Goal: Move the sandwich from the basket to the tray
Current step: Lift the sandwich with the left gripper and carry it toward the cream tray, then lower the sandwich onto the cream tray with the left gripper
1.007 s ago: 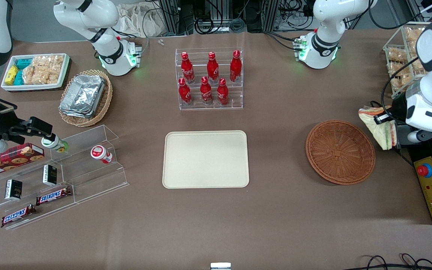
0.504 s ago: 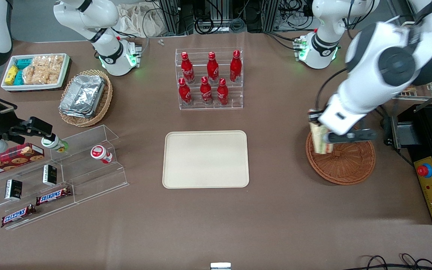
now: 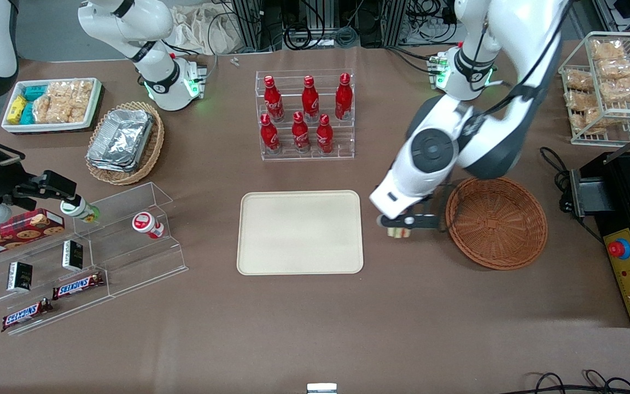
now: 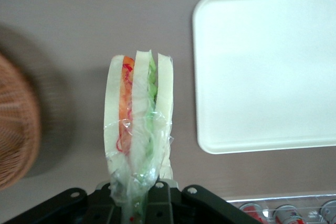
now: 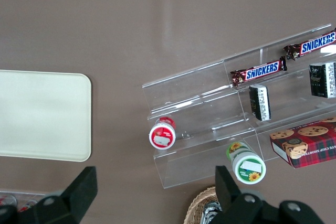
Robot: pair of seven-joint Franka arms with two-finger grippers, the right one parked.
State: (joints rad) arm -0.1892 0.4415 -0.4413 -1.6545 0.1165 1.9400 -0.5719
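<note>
The sandwich [image 4: 137, 129], a plastic-wrapped wedge of three pale bread layers with orange-red and green filling, hangs clamped in the left arm's gripper [image 3: 401, 223] above bare tablecloth, between the cream tray [image 3: 299, 232] and the round reddish-brown wicker basket [image 3: 496, 221]. It is clear of the basket and just beside the tray's rim, not yet over it.

Taken largest first: the tray is wide, flat and bare, so nearly any spot well inside its low rim will serve. The basket is out of the path. The sandwich is soft and its wrap loose, so the carry probably wants to stay level and unhurried.

To finish well, the gripper should travel over the tray's middle, descend until the wedge's lower edge nearly touches the tray, then release. Letting go high could tip the wedge or bounce it toward the rim.
</note>
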